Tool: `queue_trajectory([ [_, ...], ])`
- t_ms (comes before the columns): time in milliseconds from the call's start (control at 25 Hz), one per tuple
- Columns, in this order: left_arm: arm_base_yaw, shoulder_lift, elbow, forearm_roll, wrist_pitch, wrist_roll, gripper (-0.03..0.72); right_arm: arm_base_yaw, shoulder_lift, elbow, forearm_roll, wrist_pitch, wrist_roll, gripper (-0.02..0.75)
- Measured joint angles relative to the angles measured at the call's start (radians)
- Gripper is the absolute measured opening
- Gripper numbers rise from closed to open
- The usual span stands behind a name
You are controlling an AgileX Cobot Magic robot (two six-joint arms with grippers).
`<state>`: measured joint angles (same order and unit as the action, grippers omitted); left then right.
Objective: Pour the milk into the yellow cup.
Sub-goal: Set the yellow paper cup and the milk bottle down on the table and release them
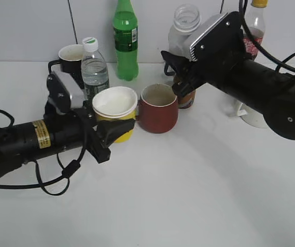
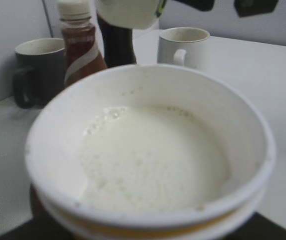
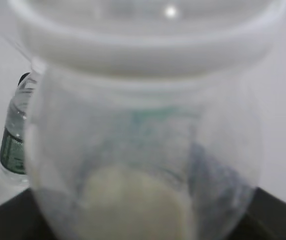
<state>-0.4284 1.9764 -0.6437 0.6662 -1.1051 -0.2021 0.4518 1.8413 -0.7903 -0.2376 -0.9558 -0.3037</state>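
Between the left gripper's (image 1: 117,129) closed fingers sits the yellow cup (image 1: 116,109), white liquid inside, its rim just beside the dark red mug (image 1: 158,108). Above and behind the mug, the right gripper (image 1: 180,77) clamps the milk bottle (image 1: 184,32) upright. Bare table (image 1: 198,195) lies open in front.

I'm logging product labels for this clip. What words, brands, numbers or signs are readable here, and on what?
None can be read.
Green bottle: dark label, print too small.
Water bottle: green label, blurred.
Left arm's yellow sticker: dark print, too small.
Bottle at far right: red label, illegible.
Brown bottle: white swirl, no text visible.
Milk bottle: greenish label smear, blurred.
Yellow cup: no print visible.
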Motion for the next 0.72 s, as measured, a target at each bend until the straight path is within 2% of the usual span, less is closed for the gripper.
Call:
queue_trajectory([
  [160, 0.039, 0.0, 0.045, -0.015, -0.035, 0.0, 0.351, -0.001, 0.001, 0.0, 0.075, 0.012, 0.104, 0.441],
  [360, 0.089, -0.001, 0.095, -0.06, -0.036, 0.009, 0.351, -0.031, 0.001, 0.024, 0.089, 0.079, 0.23, 0.441],
  [520, 0.092, -0.001, 0.096, -0.085, -0.026, 0.02, 0.351, -0.088, 0.001, 0.097, 0.088, 0.1, 0.331, 0.441],
  [720, 0.092, -0.001, 0.096, -0.206, -0.019, 0.091, 0.35, -0.129, 0.0, 0.199, 0.076, 0.098, 0.381, 0.44],
])
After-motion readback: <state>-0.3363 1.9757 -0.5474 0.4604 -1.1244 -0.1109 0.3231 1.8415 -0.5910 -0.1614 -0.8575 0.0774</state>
